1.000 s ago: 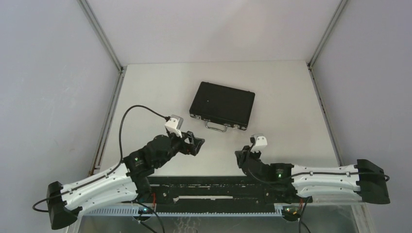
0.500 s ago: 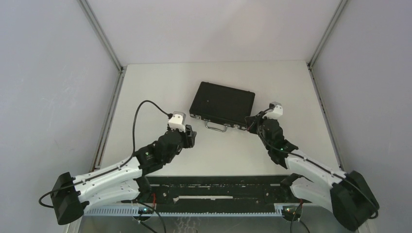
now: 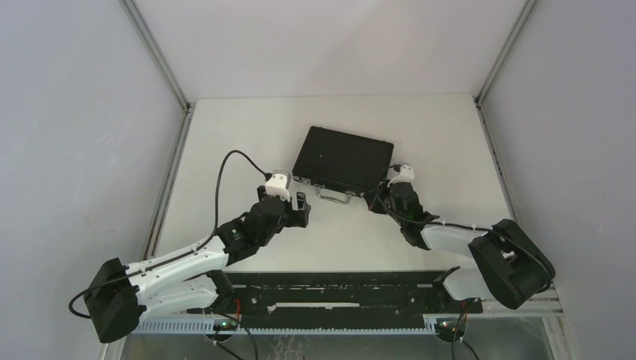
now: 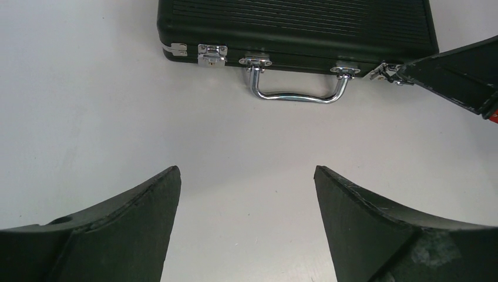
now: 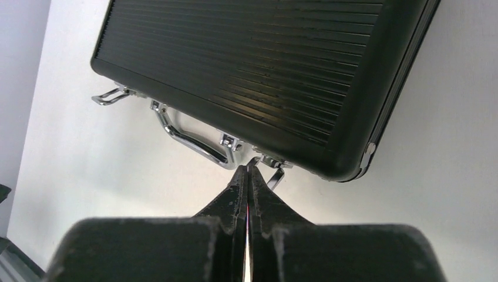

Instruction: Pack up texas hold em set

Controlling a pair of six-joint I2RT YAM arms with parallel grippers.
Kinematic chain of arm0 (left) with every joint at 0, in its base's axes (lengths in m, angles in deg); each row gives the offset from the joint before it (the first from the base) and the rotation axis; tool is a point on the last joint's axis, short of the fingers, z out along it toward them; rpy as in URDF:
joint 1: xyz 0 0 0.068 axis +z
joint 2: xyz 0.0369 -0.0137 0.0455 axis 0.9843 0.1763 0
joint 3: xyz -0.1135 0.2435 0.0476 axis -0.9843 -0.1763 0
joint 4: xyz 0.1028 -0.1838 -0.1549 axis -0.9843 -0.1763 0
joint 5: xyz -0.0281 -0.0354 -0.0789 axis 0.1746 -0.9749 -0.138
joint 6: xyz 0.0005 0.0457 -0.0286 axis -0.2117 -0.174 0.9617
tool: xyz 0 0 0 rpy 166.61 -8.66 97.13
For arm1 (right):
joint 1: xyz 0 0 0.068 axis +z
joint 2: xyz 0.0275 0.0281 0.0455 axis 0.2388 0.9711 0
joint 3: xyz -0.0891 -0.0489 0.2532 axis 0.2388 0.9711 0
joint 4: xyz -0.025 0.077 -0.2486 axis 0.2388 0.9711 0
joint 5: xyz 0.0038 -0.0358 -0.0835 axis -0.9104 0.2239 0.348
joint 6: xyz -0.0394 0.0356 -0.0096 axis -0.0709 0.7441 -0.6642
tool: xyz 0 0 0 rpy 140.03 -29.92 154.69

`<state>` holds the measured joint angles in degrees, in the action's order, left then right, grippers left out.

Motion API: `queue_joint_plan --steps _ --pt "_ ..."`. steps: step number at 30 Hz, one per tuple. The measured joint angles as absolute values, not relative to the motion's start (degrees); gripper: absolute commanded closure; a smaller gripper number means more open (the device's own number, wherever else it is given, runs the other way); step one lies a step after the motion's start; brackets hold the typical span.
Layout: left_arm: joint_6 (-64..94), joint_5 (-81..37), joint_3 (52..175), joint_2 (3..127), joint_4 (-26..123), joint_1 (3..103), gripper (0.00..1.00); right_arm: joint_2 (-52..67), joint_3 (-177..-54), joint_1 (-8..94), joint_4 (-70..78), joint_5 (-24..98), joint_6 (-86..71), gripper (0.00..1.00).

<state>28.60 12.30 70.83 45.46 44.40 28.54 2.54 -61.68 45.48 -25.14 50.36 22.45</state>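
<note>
Over the last second my left fingers (image 4: 141, 205) have reopened wide just short of the briefcase (image 3: 343, 160) handle (image 4: 296, 94), and my right fingers (image 5: 238, 194) have swung in, pressed shut, against the latch (image 5: 271, 170) beside it. The case lies closed mid-worktop (image 3: 240, 135), so I judge only latching remains.

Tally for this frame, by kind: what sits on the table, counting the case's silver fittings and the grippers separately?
Black briefcase: 1
Silver handle: 1
Silver latches: 2
Grippers, left gripper and right gripper: 2
Total: 6
</note>
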Motion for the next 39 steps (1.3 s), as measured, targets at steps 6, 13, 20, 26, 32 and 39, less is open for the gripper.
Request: queue_joint_plan --steps 6,13,20,26,32,39 --pt "28.62 10.53 70.83 46.40 45.08 28.78 0.12 6.80 -61.87 45.32 -27.77 50.78 23.04 1.00" --pt "28.62 9.94 70.83 46.49 45.23 28.87 0.12 11.11 -62.53 45.28 -32.99 50.80 23.72 1.00" --pt "28.62 9.92 70.83 46.49 45.32 28.91 0.12 16.75 -66.83 45.34 -34.78 52.50 25.68 1.00" --pt "28.64 9.50 70.83 46.95 45.47 29.17 0.12 18.34 -68.91 45.48 -33.60 53.88 27.15 1.00" --pt "28.68 8.45 70.83 47.54 45.78 29.26 0.12 18.43 -71.91 47.40 -28.29 56.83 27.32 1.00" --pt "28.71 8.19 70.83 47.24 45.78 29.26 0.12 21.12 -77.15 51.31 -20.86 62.95 29.40 1.00"
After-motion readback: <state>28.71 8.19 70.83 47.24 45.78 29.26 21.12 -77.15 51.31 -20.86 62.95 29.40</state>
